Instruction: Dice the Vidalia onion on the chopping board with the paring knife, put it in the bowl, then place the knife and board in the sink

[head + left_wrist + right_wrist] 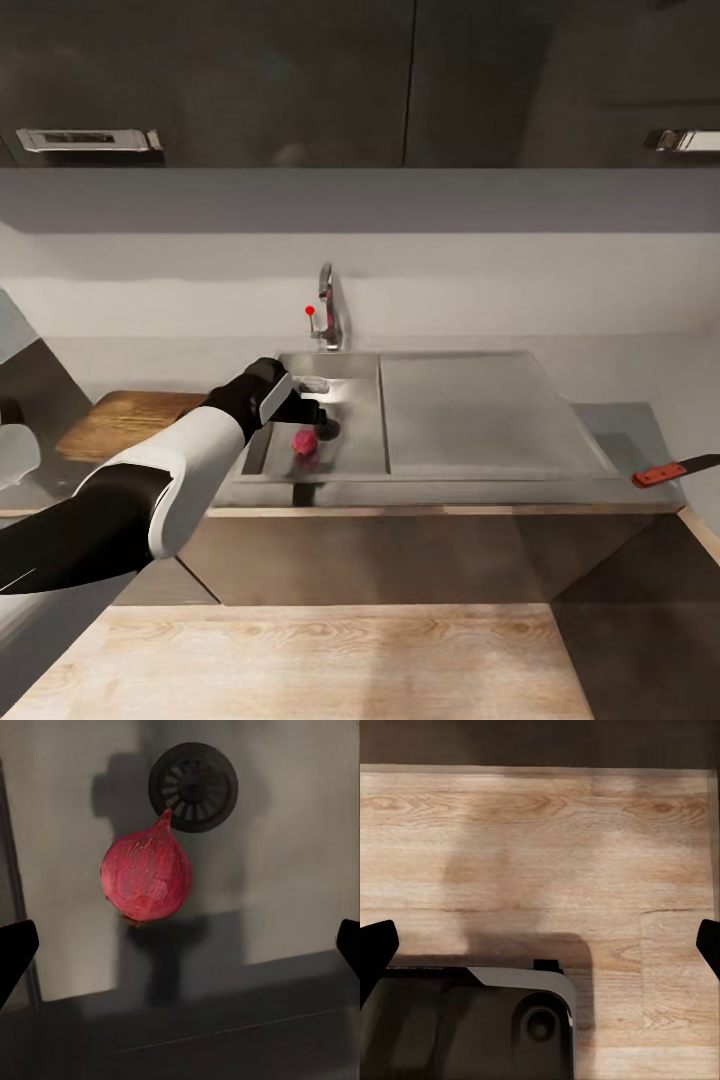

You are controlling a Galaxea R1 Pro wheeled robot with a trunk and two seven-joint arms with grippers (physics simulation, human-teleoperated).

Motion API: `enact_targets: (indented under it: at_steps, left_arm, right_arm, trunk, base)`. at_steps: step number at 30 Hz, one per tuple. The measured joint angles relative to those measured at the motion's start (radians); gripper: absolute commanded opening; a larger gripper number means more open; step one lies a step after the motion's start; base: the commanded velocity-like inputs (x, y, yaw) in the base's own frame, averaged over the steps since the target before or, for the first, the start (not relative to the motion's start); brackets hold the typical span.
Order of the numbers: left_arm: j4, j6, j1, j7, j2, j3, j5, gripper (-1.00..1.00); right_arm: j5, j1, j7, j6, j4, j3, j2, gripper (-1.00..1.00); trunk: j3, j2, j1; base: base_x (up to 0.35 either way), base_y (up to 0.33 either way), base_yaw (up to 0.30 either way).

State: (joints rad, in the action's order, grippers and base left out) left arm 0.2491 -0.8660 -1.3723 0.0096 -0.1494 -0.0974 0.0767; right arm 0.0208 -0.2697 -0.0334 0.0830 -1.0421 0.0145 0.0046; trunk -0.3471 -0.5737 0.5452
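Reaching: the left tool (312, 408) hangs over the sink (360, 462), its fingers spread wide with nothing between them; in the left wrist view the two dark fingertips (16, 952) sit far out on either side of the frame.
Onion: the onion (146, 877) lies on the basin floor, just beside the drain (193, 786), its pointed tip aimed at the drain and reaching its rim. In the head view the onion (304, 440) lies near the front wall of the basin, below the left tool.
Centering risk: the onion is off to one side of the gap between the fingers, so a straight descent could let one finger strike it first and roll it away.
Rolling risk: a round bulb on smooth steel probably skids when nudged, and it could end up against a basin wall where the fingers cannot straddle it.
Wall risk: the front wall is close, so a wide-spread finger may catch on it during the descent.
Right tool: wide apart and empty, judging by its fingertips (378, 949) over wooden floor.
Knife: the knife (676, 469) lies at the right edge of the desk (640, 440), well apart from the sink.
Board: the board (125, 420) lies on the desk left of the sink.
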Motion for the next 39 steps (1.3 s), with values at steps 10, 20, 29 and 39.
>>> enact_targets:
  at_steps: [10, 20, 29, 39]
  left_arm:
    - [0.000, 0.002, 0.001, -0.001, -0.001, 0.000, 0.000, 1.00]
    - [0.005, 0.002, 0.033, -0.001, 0.000, 0.000, 0.000, 1.00]
    - [0.005, 0.002, 0.041, -0.001, 0.000, 0.000, 0.000, 1.00]
    - [0.005, 0.002, 0.041, -0.001, 0.000, 0.000, 0.000, 1.00]
  right_arm:
    - [0.000, 0.000, 0.000, 0.000, 0.000, 0.000, 0.000, 1.00]
    - [0.000, 0.000, 0.000, 0.000, 0.000, 0.000, 0.000, 1.00]
    - [0.000, 0.000, 0.000, 0.000, 0.000, 0.000, 0.000, 1.00]
    - [0.000, 0.000, 0.000, 0.000, 0.000, 0.000, 0.000, 1.00]
  trunk:
    - [-0.016, 0.000, 0.000]
    - [-0.031, 0.000, 0.000]
    - [-0.045, 0.000, 0.000]
    - [-0.061, 0.000, 0.000]
  base:
    - [0.086, 0.005, 0.000]
    - [0.042, 0.000, 0.000]
    - [0.001, 0.000, 0.000]
    - [0.002, 0.000, 0.000]
